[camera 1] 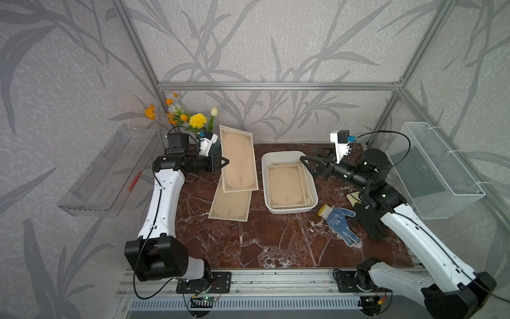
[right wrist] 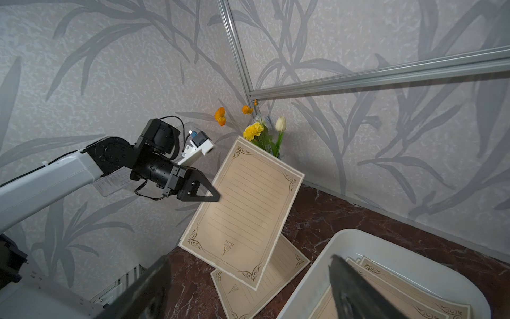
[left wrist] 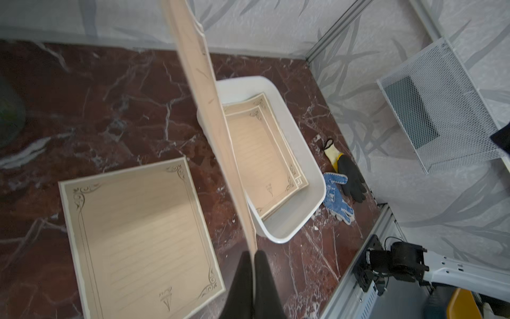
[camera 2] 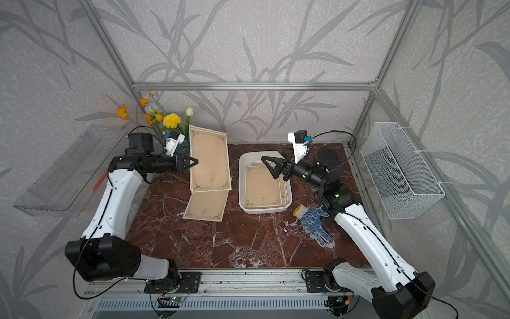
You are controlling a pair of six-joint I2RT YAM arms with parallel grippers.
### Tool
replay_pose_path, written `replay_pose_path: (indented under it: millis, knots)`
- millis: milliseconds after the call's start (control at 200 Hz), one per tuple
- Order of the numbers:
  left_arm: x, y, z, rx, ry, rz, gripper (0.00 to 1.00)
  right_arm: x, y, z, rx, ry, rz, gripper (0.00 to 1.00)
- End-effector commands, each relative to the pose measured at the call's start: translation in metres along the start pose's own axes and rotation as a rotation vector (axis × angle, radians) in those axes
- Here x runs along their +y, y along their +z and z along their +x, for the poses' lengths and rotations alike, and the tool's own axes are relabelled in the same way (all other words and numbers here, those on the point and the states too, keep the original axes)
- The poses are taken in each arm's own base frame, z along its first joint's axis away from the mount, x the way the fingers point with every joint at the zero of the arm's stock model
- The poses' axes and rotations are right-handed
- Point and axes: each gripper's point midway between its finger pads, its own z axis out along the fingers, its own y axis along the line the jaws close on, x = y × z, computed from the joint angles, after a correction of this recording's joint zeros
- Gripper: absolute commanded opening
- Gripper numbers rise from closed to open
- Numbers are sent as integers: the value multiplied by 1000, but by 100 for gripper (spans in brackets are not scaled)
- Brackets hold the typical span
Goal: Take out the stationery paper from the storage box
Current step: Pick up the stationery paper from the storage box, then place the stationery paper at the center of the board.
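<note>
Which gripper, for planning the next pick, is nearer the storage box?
Right: the right gripper hovers open over the storage box; the left gripper grips a sheet beside it.

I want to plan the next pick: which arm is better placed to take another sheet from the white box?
Right. The jaws of the right arm stand open over the storage box and its stationery paper; those of the left arm are shut on a lifted sheet.
</note>
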Motion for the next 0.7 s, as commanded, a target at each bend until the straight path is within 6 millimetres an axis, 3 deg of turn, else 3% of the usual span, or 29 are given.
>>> replay_pose_path:
  millis: [0, 525, 695]
  knots:
    - [1, 5, 25, 113, -4, 39, 0, 5, 3, -10, -7, -21, -3, 88]
    - [30, 46, 43, 320, -192, 191, 0, -1, 4, 0, 21, 27, 26, 89]
    - [60, 64, 61, 415, -268, 142, 0, -3, 4, 0, 25, 16, 37, 89]
